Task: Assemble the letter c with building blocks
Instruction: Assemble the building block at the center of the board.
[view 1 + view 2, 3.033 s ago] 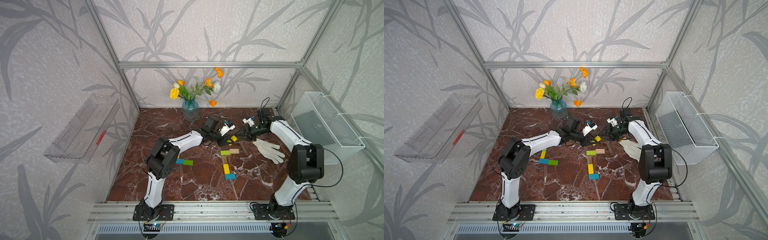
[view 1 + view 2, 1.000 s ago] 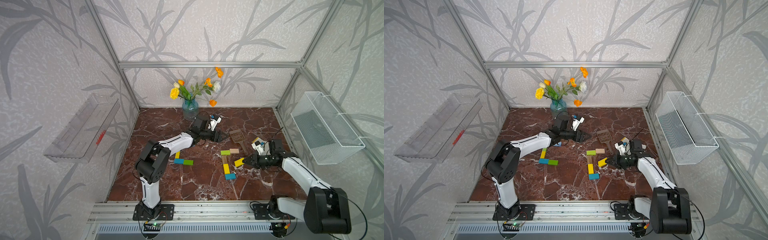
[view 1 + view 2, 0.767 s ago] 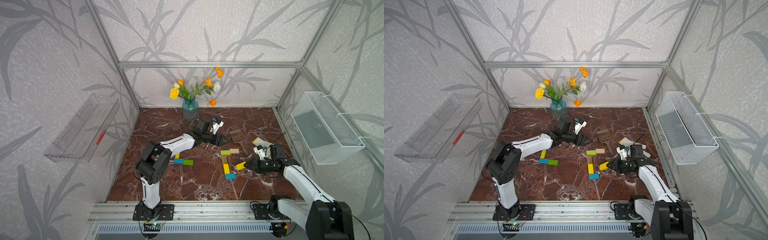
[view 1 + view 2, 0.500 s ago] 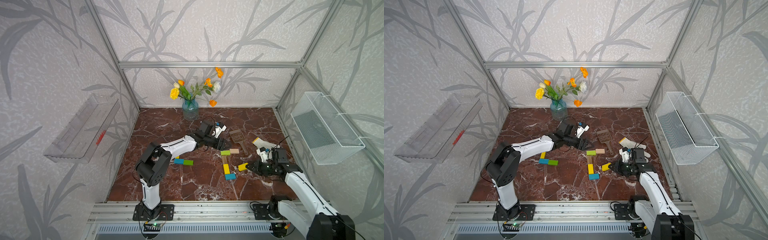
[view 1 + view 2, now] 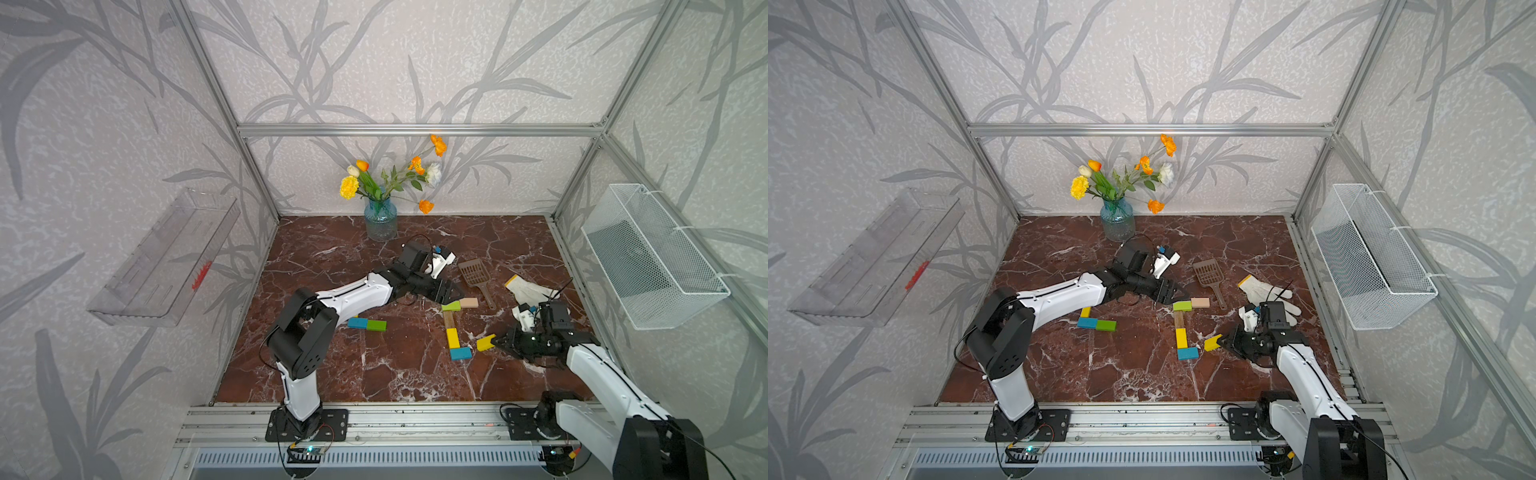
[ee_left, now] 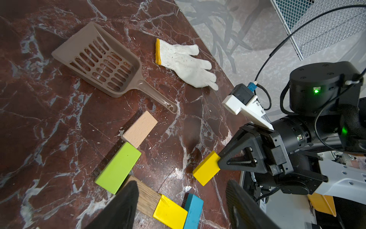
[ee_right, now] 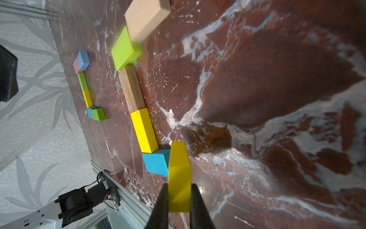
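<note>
In both top views the blue vase (image 5: 380, 222) is holding the flowers (image 5: 374, 183) at the back of the table. The wire basket (image 5: 652, 257) is hanging on the right wall. The clear tray (image 5: 166, 257) is hanging on the left wall, with a small red mark showing on it. The right gripper (image 5: 494, 341) is pinching the held yellow block (image 5: 484, 343) just beside the teal block (image 5: 460, 353), which is closing the near end of the block column. The left gripper (image 5: 453, 291), jaws spread, is hovering at the lime block (image 5: 451, 306) at the far end.

In the left wrist view the spread fingers (image 6: 122, 206) are framing the brown wood block (image 6: 147, 198). The slotted scoop (image 6: 99, 61) and the white glove (image 6: 184, 61) are lying beyond the tan block (image 6: 139, 128).

In the right wrist view the fingers (image 7: 161, 198) are pressing both sides of the held yellow block (image 7: 179, 168), whose far end is overlapping the teal block (image 7: 155, 162).

Three seconds ago the right gripper was working at the back near the scoop. Over the last second it has been carrying its block frontward alongside the column. The left gripper has been moving in toward the lime block.
</note>
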